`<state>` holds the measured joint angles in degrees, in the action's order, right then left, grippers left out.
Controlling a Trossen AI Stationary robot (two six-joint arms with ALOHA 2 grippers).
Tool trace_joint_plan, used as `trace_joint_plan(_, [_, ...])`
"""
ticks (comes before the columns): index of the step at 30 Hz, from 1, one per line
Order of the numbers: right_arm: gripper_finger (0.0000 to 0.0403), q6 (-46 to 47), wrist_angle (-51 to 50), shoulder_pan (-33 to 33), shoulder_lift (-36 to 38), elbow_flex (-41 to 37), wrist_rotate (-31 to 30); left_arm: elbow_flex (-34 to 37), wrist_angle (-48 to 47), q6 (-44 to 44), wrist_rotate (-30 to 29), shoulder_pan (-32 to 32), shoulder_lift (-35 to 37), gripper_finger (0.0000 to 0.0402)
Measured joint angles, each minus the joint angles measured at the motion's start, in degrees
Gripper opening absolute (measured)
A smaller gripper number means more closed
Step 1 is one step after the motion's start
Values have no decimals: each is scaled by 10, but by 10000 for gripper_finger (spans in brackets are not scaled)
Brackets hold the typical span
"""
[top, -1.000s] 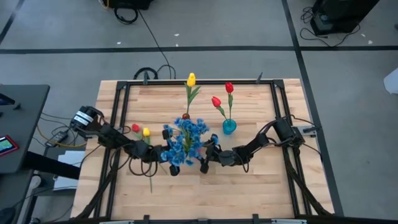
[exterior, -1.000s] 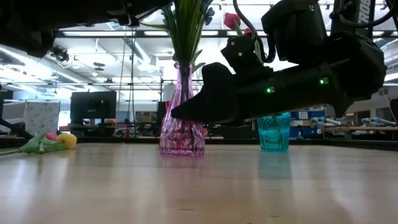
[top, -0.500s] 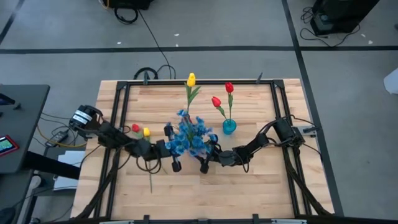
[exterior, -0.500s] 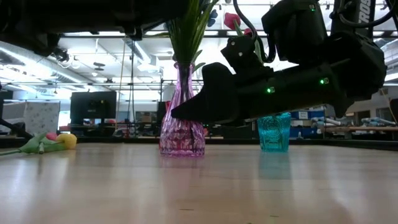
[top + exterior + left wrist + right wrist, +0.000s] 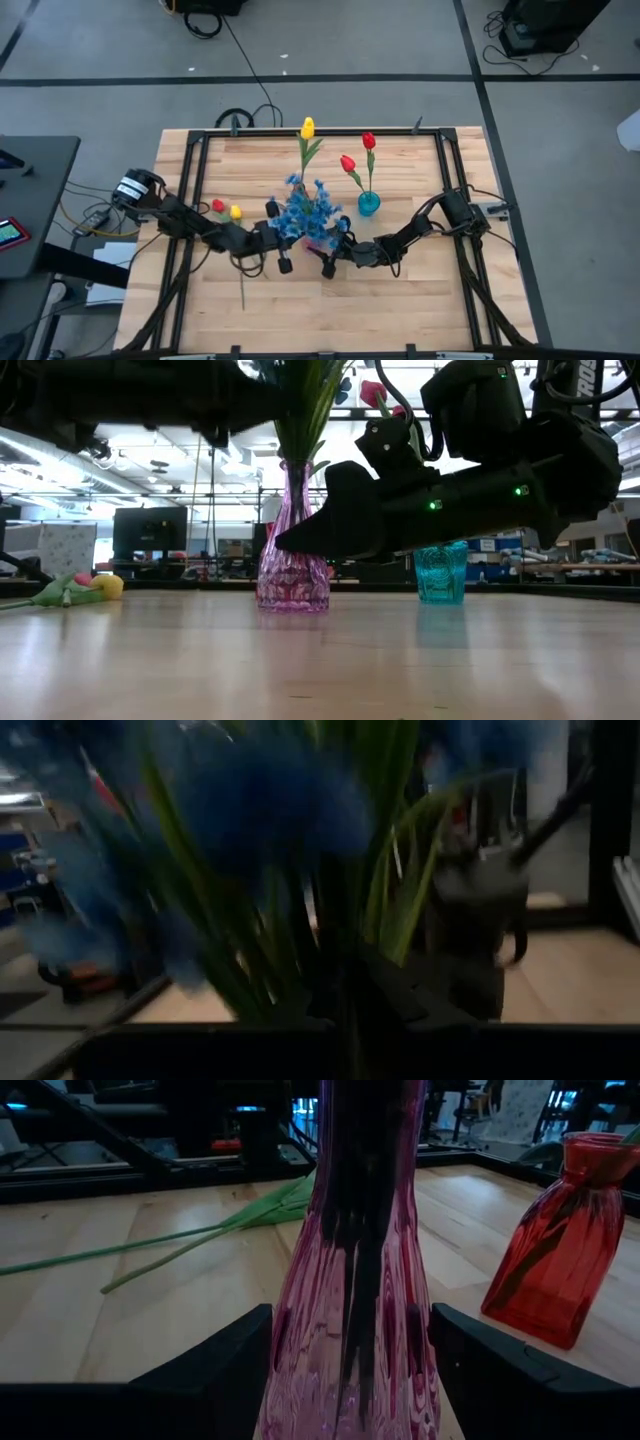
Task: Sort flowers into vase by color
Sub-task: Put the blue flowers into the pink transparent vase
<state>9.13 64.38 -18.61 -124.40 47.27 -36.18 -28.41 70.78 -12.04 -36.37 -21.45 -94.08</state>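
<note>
A bunch of blue flowers [image 5: 305, 213] stands with its green stems [image 5: 297, 420] down in the pink vase [image 5: 292, 560] at mid-table. My left gripper [image 5: 288, 238] comes from the left and is shut on that bunch. My right gripper [image 5: 352, 1380] reaches in from the right with one finger on either side of the pink vase [image 5: 352, 1310]. A yellow tulip [image 5: 307, 128] stands in a red vase [image 5: 560, 1250]. Two red tulips [image 5: 358, 152] stand in a teal vase [image 5: 369, 203]. One red tulip [image 5: 218, 206] and one yellow tulip [image 5: 235, 212] lie on the table at the left. My left gripper pinches the blue bunch by its green stems [image 5: 300, 970], below the blossoms, coming level from the table's left; blur hides the exact spot. The bunch stands nearly upright with its lower stems inside the pink vase. My right gripper holds the pink vase's lower body [image 5: 300, 1370] between its two fingers [image 5: 215, 1370], one on each side. The fingers come almost level from the table's right. The vase stands upright on the table.
The black frame rails [image 5: 195, 170] run along the table's left, far and right sides. The two loose tulips' stems [image 5: 180, 1245] lie flat left of the pink vase. Bare wood [image 5: 320, 660] lies toward the near edge.
My left gripper has rolled and sunk slightly, shifting toward the pink vase. The blue bunch has tipped from leaning toward the near edge to nearly upright, its blossoms swinging toward the far edge while the stems stay in the vase.
</note>
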Motion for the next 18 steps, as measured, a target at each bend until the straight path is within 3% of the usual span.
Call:
trace_joint_plan(9, [266, -1, 0, -1, 0, 0, 6, 3, 30, -15, 0, -11, -3, 21])
trace_joint_plan(18, [266, -1, 0, -1, 0, 0, 6, -1, -40, 83, 0, -11, 2, 21])
